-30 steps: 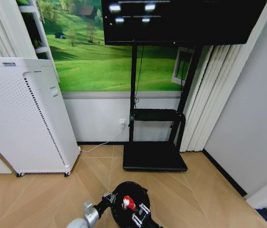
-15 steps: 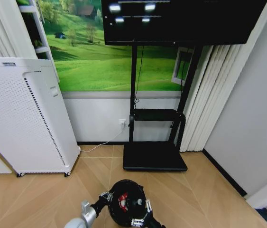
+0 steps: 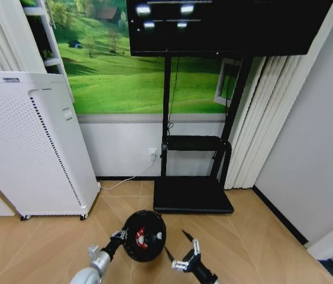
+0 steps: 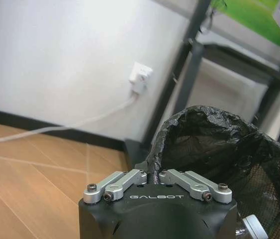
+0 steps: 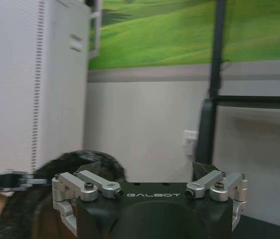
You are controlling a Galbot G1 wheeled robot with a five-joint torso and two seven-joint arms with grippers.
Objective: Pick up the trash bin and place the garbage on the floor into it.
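The left gripper [image 3: 119, 235], low and left of centre in the head view, is clamped on the rim of the trash bin [image 3: 144, 235], its fingers closed over the black liner at the near edge, as the left wrist view confirms. The bin hangs tilted, its mouth turned toward the camera, just above the floor [image 3: 261, 236] in the lower middle of the frame. Inside it lies the garbage [image 3: 141, 237], a red-and-white wad; whether the other pieces are in there too cannot be told.

The right gripper [image 3: 181, 255] sits just right of the bin, lower centre, apart from it, with its fingers spread wide and nothing between them.

Outward, the black base of the TV stand [image 3: 193, 203] lies just beyond the bin, and the white perforated appliance [image 3: 30, 148] stands at the left.

The risk, as I judge it, is the one-sided pinch on a thin liner: the rim could slip, or a further tilt could spill the wad onto the parquet.
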